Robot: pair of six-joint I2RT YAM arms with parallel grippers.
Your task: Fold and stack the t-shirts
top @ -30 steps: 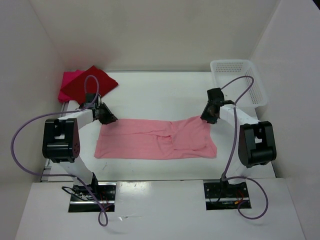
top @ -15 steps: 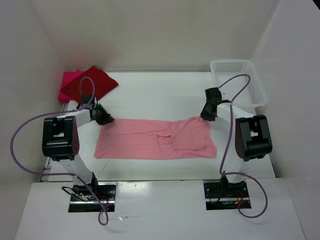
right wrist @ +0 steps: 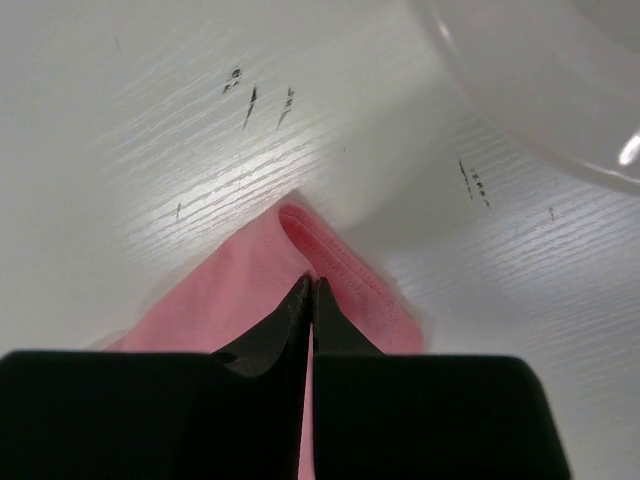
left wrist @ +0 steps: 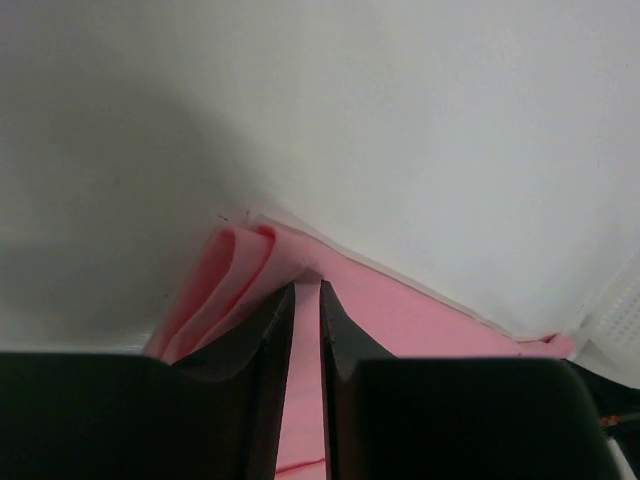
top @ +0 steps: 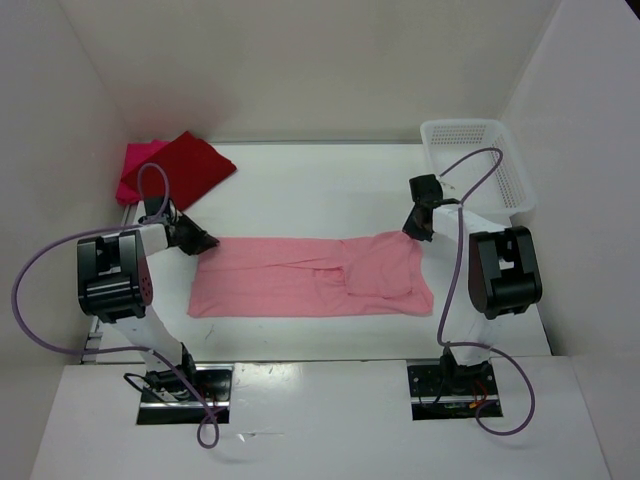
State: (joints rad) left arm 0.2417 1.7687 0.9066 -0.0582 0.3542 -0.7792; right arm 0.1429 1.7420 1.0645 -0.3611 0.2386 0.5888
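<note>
Watching the two far corners, I am seeing the salmon-pink t-shirt (top: pixel 310 280) lying spread across the middle of the table (top: pixel 320 190), its long side running left to right and a rumple sitting right of centre. The left gripper (top: pixel 203 242) is biting the far-left corner. In its wrist view the jaws are standing only a narrow slot apart, with pink cloth filling the gap and several layers bunching beside one finger. The right gripper (top: pixel 413 231) is clamping the far-right corner, its jaws pressed almost together on the stitched hem. The dark red t-shirt (top: pixel 190 165) is lying over the magenta t-shirt (top: pixel 133 172) at the far left, well apart from the work, and the basket (top: pixel 432 135) is sitting near the right arm.

I am worrying most about the right grip. It is looking shallow, right at the hem's edge, so a quick lift could pull the cloth free. On the left I may be holding only some of the bunched layers, and the rest could drop and skew the fold. Pulling the arms apart would strain both pinches. The rumple could get trapped inside the fold, and an outward swing could knock the basket.
</note>
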